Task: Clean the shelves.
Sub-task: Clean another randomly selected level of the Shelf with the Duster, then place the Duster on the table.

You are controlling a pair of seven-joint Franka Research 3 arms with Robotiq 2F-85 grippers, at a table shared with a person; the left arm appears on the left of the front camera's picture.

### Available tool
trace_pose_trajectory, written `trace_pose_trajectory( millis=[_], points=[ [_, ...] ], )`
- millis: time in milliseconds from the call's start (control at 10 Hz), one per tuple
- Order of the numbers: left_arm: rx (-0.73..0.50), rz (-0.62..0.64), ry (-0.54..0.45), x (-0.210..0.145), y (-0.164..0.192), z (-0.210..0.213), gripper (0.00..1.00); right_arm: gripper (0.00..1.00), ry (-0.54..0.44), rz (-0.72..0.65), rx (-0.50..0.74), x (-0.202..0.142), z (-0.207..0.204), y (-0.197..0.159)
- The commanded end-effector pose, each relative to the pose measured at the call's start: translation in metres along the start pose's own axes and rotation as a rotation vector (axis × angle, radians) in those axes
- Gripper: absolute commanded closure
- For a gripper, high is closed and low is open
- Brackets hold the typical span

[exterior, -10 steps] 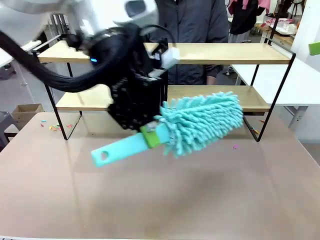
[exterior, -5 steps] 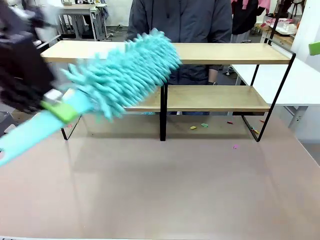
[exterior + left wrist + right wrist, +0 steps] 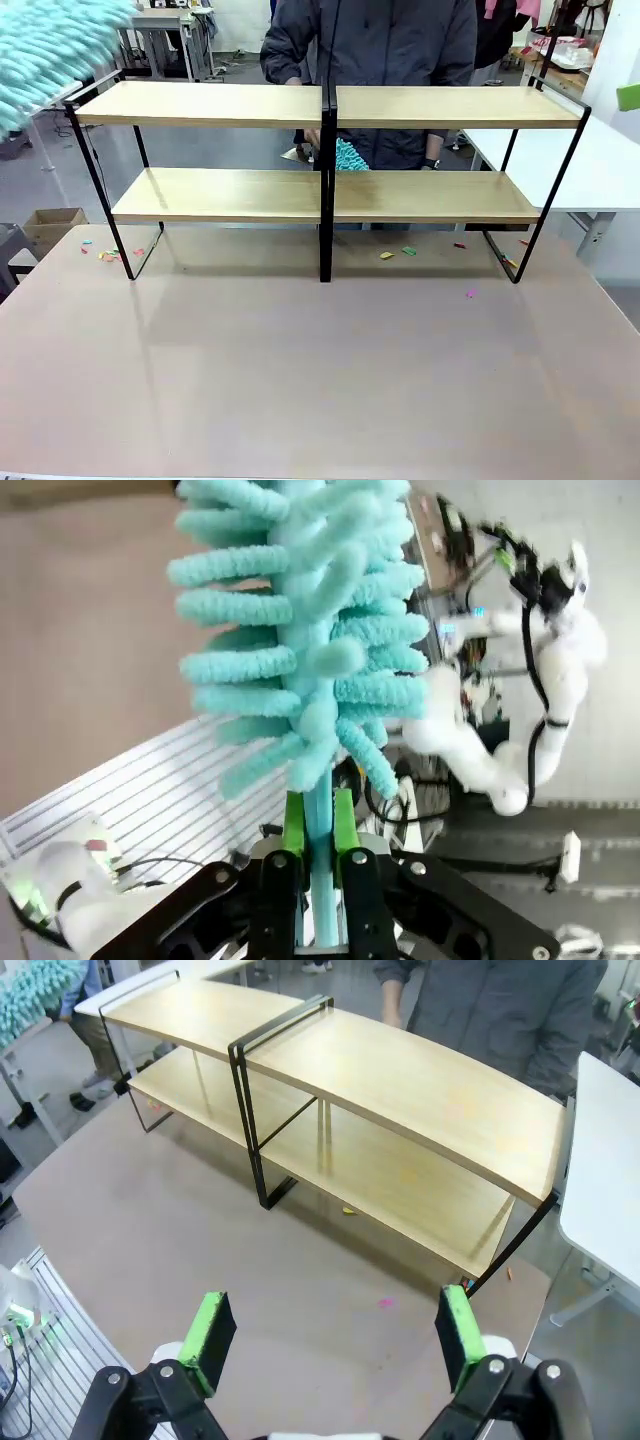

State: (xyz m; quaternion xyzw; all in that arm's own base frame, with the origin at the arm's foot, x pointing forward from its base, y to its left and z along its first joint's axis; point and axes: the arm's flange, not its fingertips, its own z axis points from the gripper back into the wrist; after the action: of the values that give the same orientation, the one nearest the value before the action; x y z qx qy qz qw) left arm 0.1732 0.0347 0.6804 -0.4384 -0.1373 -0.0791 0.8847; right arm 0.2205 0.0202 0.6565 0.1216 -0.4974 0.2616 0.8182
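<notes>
**Duster raised at the left, shelves waiting mid-counter**

Front view: I am looking at the shelves (image 3: 325, 150) standing across the far half of the counter (image 3: 320, 370), two light-wood tiers on thin black frames, joined at the middle post. Bits of coloured scrap (image 3: 395, 253) are lying on the counter under the lower boards and near the left leg. The fluffy head of the teal duster (image 3: 45, 50) is showing at the top left corner, above the left end of the top board. A person (image 3: 370, 45) is standing behind the rack.

Left wrist view: my left tool (image 3: 318, 830) is clamping the duster's flat handle between its green pads, the chenille head (image 3: 300, 630) rising straight ahead. I judge the duster light and soft; the stiff handle is the right place to hold it, and the grip is sitting close under the head.

Right wrist view: my right tool (image 3: 325, 1335) is hanging above the counter with its jaws spread wide and nothing between them, looking down on the shelves (image 3: 400, 1090). The boards look rigid, but the rack seems light enough to shift under a hard sweep.
</notes>
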Motion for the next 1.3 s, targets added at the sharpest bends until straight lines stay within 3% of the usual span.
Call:
trace_pose_trajectory(
  millis=[0, 300, 400, 500, 1200],
  points=[
    [0.002, 0.068, -0.081, 0.006, 0.017, 0.022, 0.88, 0.0, 0.0, -0.001, 0.002, 0.0, 0.001, 0.0],
    [-0.143, 0.06, -0.267, -0.02, 0.062, 0.053, 0.88, 0.0, 0.0, -0.001, 0.002, 0.0, 0.001, 0.0],
    [-0.187, 0.173, -0.299, -0.02, 0.075, 0.047, 0.88, 0.0, 0.0, -0.001, 0.002, 0.0, 0.001, 0.0],
    [-0.072, 0.1, -0.197, -0.006, 0.055, 0.06, 0.88, 0.0, 0.0, -0.001, 0.002, 0.0, 0.001, 0.0],
    [-0.072, 0.1, -0.197, -0.006, 0.055, 0.06, 0.88, 0.0, 0.0, -0.001, 0.002, 0.0, 0.001, 0.0]
  ],
)
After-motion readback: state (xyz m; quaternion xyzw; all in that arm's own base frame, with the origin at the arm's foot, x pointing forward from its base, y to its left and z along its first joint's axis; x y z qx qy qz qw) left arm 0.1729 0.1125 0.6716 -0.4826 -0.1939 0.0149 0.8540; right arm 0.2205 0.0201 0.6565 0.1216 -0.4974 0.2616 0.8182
